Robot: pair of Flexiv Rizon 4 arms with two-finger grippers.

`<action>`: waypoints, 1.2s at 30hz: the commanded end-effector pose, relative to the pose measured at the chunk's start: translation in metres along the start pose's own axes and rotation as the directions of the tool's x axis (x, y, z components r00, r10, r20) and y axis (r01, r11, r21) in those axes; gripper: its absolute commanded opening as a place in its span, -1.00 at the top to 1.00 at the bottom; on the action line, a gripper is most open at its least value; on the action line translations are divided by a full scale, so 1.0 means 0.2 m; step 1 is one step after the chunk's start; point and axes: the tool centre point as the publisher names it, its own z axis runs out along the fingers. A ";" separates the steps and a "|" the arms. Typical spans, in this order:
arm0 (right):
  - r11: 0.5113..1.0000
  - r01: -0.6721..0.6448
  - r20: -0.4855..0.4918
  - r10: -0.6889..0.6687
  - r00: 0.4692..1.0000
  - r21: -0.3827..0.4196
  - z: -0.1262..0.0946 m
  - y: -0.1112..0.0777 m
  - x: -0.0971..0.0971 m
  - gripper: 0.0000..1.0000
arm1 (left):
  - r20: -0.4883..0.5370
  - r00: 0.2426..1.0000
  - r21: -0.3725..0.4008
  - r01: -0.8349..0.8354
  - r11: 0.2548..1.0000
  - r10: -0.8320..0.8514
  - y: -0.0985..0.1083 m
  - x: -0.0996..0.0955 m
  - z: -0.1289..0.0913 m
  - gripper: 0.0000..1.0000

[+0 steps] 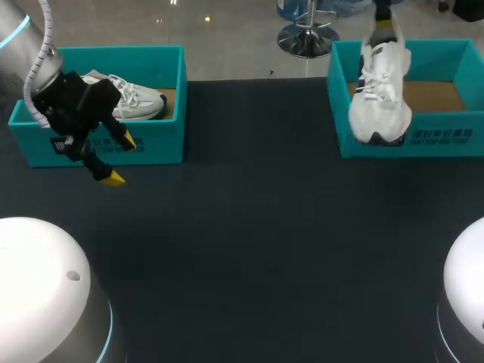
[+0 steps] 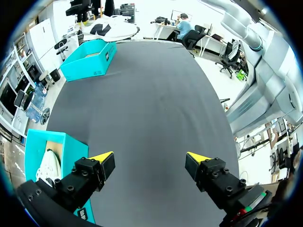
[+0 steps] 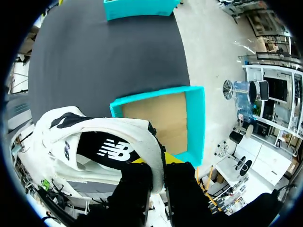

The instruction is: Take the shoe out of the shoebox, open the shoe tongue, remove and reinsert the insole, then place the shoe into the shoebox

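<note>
A white shoe [image 1: 380,94] hangs toe-down over the near wall of the right teal shoebox [image 1: 446,138]. My right gripper [image 1: 384,26] is shut on its heel collar from above. In the right wrist view the fingers [image 3: 137,184] pinch the white collar of the shoe [image 3: 94,137], and the box's bare cardboard floor [image 3: 156,118] lies below. A second white shoe [image 1: 134,102] lies inside the left teal shoebox [image 1: 155,144]. My left gripper [image 1: 121,159] hovers open just in front of that box, holding nothing; its yellow tips [image 2: 104,158] stand wide over the dark table.
The dark table top [image 1: 265,227] stretches between the two boxes. In the left wrist view the left shoebox [image 2: 45,142] sits beside the gripper, and the right shoebox [image 2: 92,59] stands at the far end.
</note>
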 end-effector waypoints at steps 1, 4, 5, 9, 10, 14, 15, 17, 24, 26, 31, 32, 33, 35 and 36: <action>0.990 -0.056 -0.060 0.048 0.997 -0.130 0.21 -0.42 -0.24 1.00 | -0.001 1.000 -0.002 0.000 1.000 0.000 0.00 0.00 0.00 -1.00; 0.993 -0.075 -0.075 0.069 0.995 -0.094 0.25 -0.49 -0.28 1.00 | -0.001 1.000 -0.002 0.000 1.000 0.000 0.00 0.00 0.00 -1.00; 0.993 -0.075 -0.075 0.069 0.995 -0.094 0.25 -0.49 -0.28 1.00 | -0.001 1.000 -0.002 0.000 1.000 0.000 0.00 0.00 0.00 -1.00; 0.993 -0.075 -0.075 0.069 0.995 -0.094 0.25 -0.49 -0.28 1.00 | -0.001 1.000 -0.002 0.000 1.000 0.000 0.00 0.00 0.00 -1.00; 0.993 -0.075 -0.075 0.069 0.995 -0.094 0.25 -0.49 -0.28 1.00 | -0.001 1.000 -0.002 0.000 1.000 0.000 0.00 0.00 0.00 -1.00; 0.993 -0.075 -0.075 0.069 0.995 -0.094 0.25 -0.49 -0.28 1.00 | -0.001 1.000 -0.002 0.000 1.000 0.000 0.00 0.00 0.00 -1.00; 0.993 -0.075 -0.075 0.069 0.995 -0.094 0.25 -0.49 -0.28 1.00 | -0.001 1.000 -0.002 0.000 1.000 0.000 0.00 0.00 0.00 -1.00; 0.993 -0.075 -0.075 0.069 0.995 -0.094 0.25 -0.49 -0.28 1.00 | -0.001 1.000 -0.002 0.000 1.000 0.000 0.00 0.00 0.00 -1.00; 0.994 -0.104 -0.111 0.102 0.989 -0.014 0.28 -0.48 -0.28 1.00 | -0.001 1.000 -0.002 0.000 1.000 0.000 0.00 0.00 0.00 -1.00; 0.979 -0.199 -0.176 0.204 0.963 0.049 0.29 -0.48 -0.29 1.00 | -0.001 1.000 -0.002 0.000 1.000 0.000 0.00 0.00 0.00 -1.00; 0.905 -0.371 -0.306 0.421 0.854 0.210 0.30 -0.49 -0.31 1.00 | -0.001 1.000 -0.002 0.000 1.000 0.000 0.00 0.00 0.00 -1.00; 0.883 -0.402 -0.327 0.465 0.823 0.243 0.31 -0.49 -0.31 1.00 | -0.001 1.000 -0.002 0.000 1.000 0.000 0.00 0.00 0.00 -1.00; 0.865 -0.436 -0.327 0.499 0.803 0.250 0.31 -0.50 -0.30 1.00 | -0.001 1.000 -0.002 0.000 1.000 0.000 0.00 0.00 0.00 -1.00; 0.814 -0.487 -0.357 0.577 0.734 0.316 0.32 -0.54 -0.28 1.00 | -0.001 1.000 -0.002 0.000 1.000 0.000 0.00 0.00 0.00 -1.00; 0.795 -0.529 -0.359 0.607 0.709 0.298 0.33 -0.55 -0.27 1.00 | -0.001 1.000 -0.002 0.000 1.000 0.000 0.00 0.00 0.00 -1.00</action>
